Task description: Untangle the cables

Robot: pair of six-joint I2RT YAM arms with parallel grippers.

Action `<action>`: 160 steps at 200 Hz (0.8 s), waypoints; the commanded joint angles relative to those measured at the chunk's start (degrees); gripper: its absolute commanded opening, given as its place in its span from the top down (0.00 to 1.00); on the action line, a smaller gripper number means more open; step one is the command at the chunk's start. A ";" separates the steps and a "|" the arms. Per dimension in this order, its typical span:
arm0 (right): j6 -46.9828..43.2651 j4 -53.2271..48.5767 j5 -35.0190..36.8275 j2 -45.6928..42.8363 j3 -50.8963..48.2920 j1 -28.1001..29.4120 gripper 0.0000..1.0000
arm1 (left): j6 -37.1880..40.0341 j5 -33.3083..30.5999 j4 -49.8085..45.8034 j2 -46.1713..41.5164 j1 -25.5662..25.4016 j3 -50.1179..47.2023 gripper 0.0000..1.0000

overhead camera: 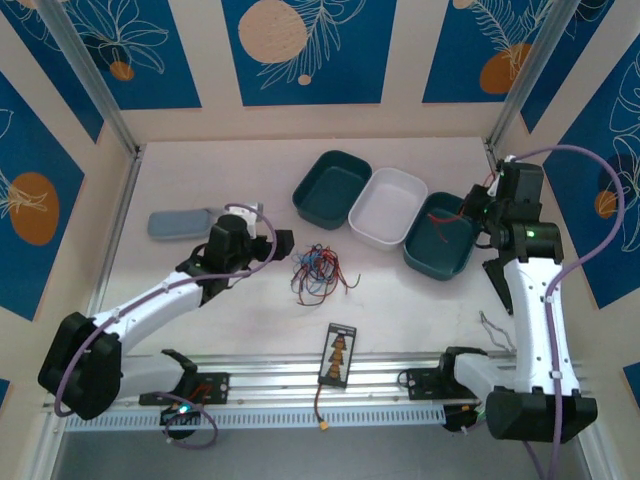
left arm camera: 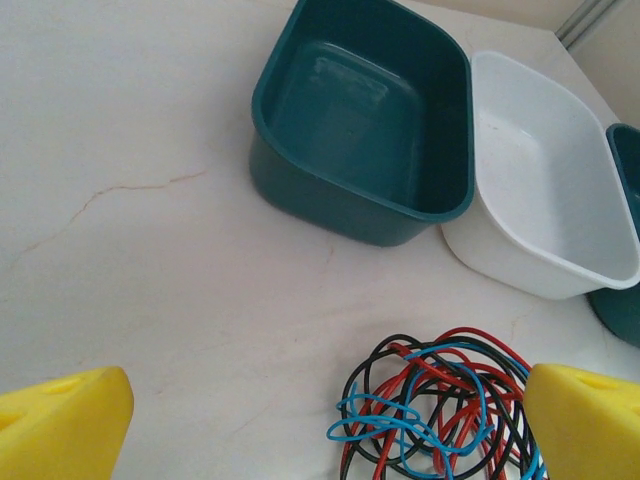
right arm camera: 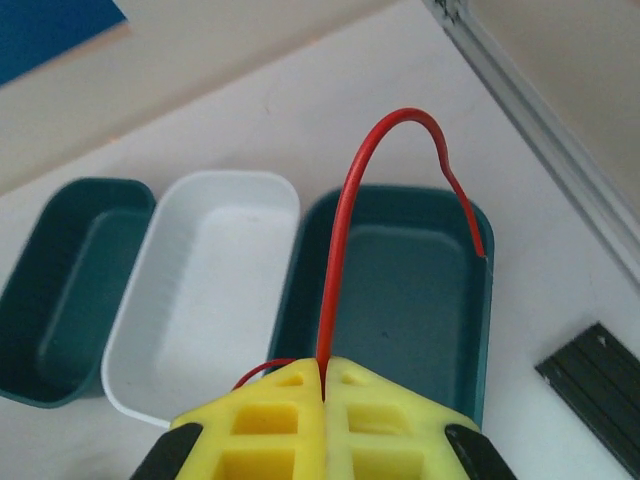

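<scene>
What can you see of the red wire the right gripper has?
The red wire is thin, smooth and glossy, and looks plastic-coated. It is pinched between the closed yellow fingers of the right gripper. From there it rises in a tall arch above the teal tray. Its free end comes down by that tray's right rim, but contact there is unclear. A short red loop pokes out left of the grip.

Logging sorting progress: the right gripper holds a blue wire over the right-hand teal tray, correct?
No, the wire in the right gripper is red, not blue; the right wrist view shows it. It is held over the right-hand teal tray.
</scene>
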 commanded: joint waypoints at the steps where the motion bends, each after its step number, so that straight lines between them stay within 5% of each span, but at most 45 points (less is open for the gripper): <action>1: -0.19 1.89 -4.91 0.69 -2.32 -1.09 1.00 | -0.65 1.94 1.85 0.63 0.28 1.99 0.00; 160: -1.28 1.89 -6.05 18.77 -9.70 -3.23 1.00 | -1.41 0.71 1.68 -1.04 0.27 -0.72 0.00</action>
